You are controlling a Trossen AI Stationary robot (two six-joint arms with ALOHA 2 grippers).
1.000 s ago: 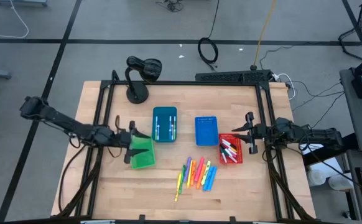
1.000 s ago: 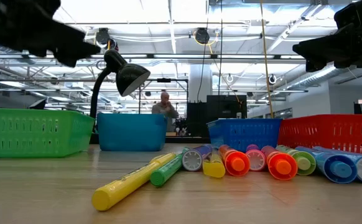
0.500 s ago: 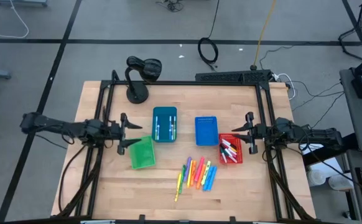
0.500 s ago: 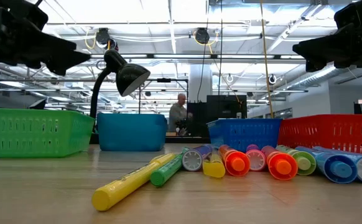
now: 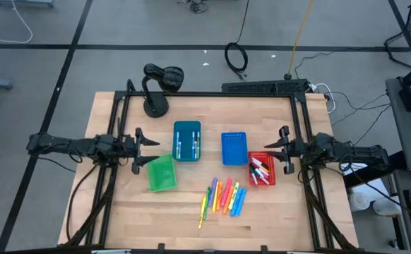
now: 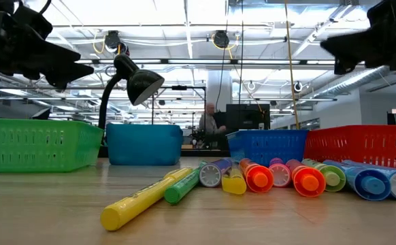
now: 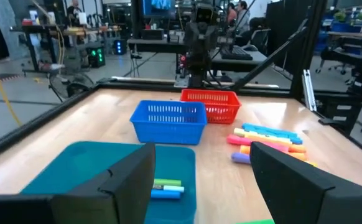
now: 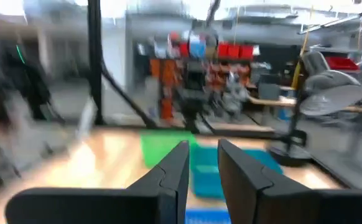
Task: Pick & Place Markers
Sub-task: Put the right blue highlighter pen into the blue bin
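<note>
Several neon markers (image 5: 223, 197) lie loose side by side on the wooden table (image 5: 121, 219) near its front; the low view shows them end-on (image 6: 279, 177), with a yellow one (image 6: 143, 201) nearest. More markers lie in the red bin (image 5: 260, 169) and the teal bin (image 5: 186, 144). My left gripper (image 5: 147, 150) hovers open and level at the table's left side, just left of the green bin (image 5: 161, 173), with nothing between its fingers (image 7: 203, 152). My right gripper (image 5: 269, 151) hovers at the right side beside the red bin; its fingers (image 8: 202, 149) stand a narrow gap apart with nothing between them.
A blue bin (image 5: 234, 148) stands between the teal and red bins. A black desk lamp (image 5: 156, 88) stands at the far left corner. A dark metal frame (image 5: 212, 94) runs round the table's edges. A person (image 6: 211, 126) moves in the room behind.
My left gripper has drawn back from above the green bin toward the table's left edge, sinking a little, and stays open. The green bin rests where it was. The person in the background has walked to the right.
</note>
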